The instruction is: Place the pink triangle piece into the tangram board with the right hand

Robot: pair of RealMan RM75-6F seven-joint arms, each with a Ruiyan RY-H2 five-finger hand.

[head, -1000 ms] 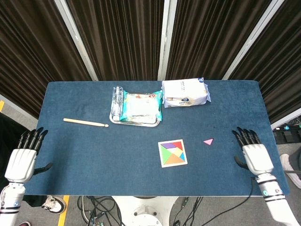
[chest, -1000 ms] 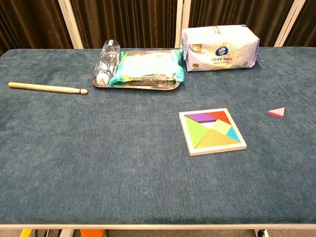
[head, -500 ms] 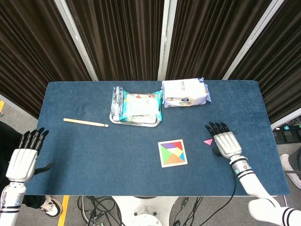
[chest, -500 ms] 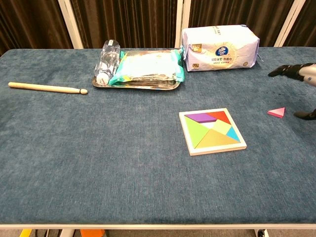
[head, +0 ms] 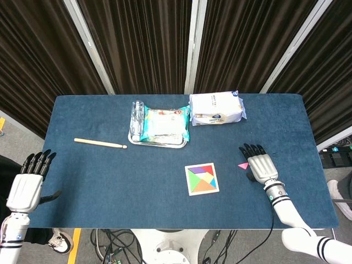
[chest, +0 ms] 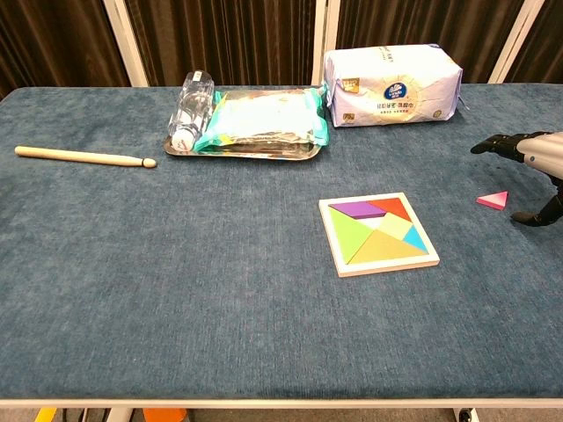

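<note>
The pink triangle piece (head: 243, 165) (chest: 493, 200) lies flat on the blue table, to the right of the tangram board (head: 202, 179) (chest: 378, 233). The board is a white-framed square filled with coloured pieces. My right hand (head: 260, 165) (chest: 535, 159) hovers just right of the triangle, fingers spread and holding nothing; in the chest view only its fingers and thumb show at the right edge. My left hand (head: 27, 184) hangs off the table's front left corner, fingers apart and empty; the chest view does not show it.
A metal tray (head: 158, 141) (chest: 237, 151) with a clear bottle (head: 137, 118) (chest: 192, 108) and a wrapped packet stands at the back centre. A white tissue pack (head: 216, 108) (chest: 391, 85) sits to its right. A wooden stick (head: 100, 143) (chest: 84, 157) lies at the left.
My right hand has swung in from the table's right front edge to just beside the pink triangle, then settled slightly closer. The left hand and all objects have stayed put.
</note>
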